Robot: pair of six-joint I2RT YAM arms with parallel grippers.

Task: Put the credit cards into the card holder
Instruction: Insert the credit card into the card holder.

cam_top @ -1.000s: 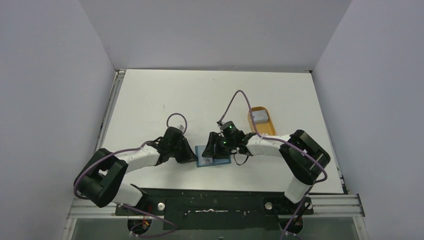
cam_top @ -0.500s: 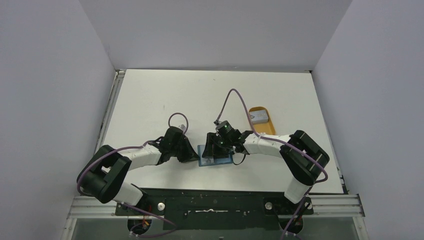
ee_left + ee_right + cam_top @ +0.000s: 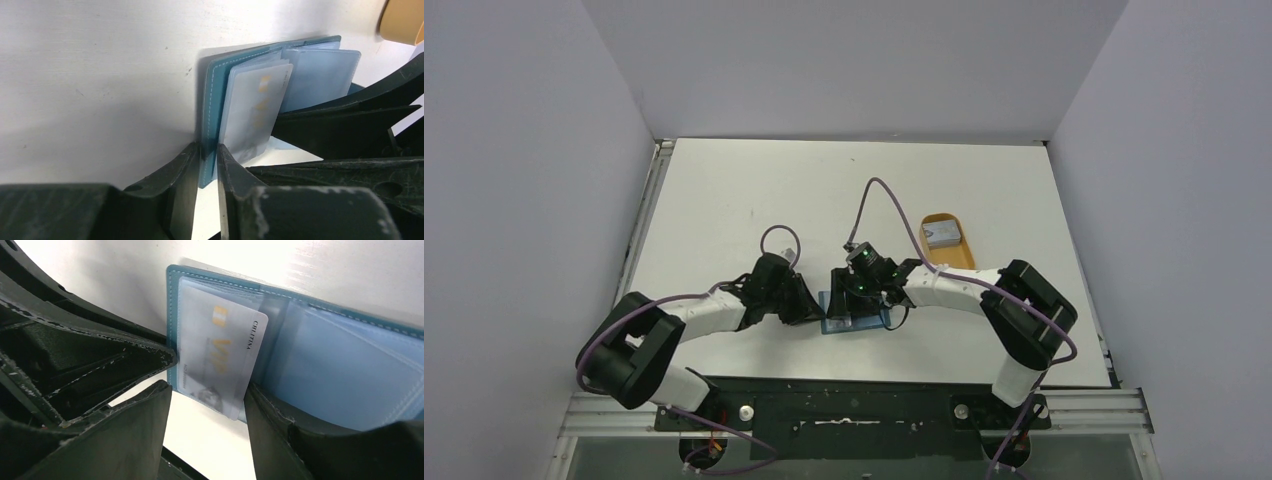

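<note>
The teal-blue card holder [image 3: 856, 322] lies open on the table between both arms. My left gripper [image 3: 209, 152] is shut on the edge of its teal cover [image 3: 212, 90]. A whitish credit card [image 3: 220, 355] with gold lettering sits in a clear sleeve on the holder's left leaf, one corner poking past the edge. My right gripper [image 3: 207, 400] stands open astride that card, one finger [image 3: 150, 410] outside the holder's edge and the other on the blue sleeves [image 3: 350, 370]. More grey credit cards [image 3: 942, 234] lie in the orange tray.
The orange oval tray [image 3: 964, 258] stands right of the holder, behind the right forearm. A purple cable [image 3: 879, 195] loops up from the right wrist, another coils by the left wrist [image 3: 779, 240]. Grey walls close in three sides.
The right gripper has slid a little to the left over the holder, and its cable loop has swung left. The left gripper has stayed at the holder's left edge.
</note>
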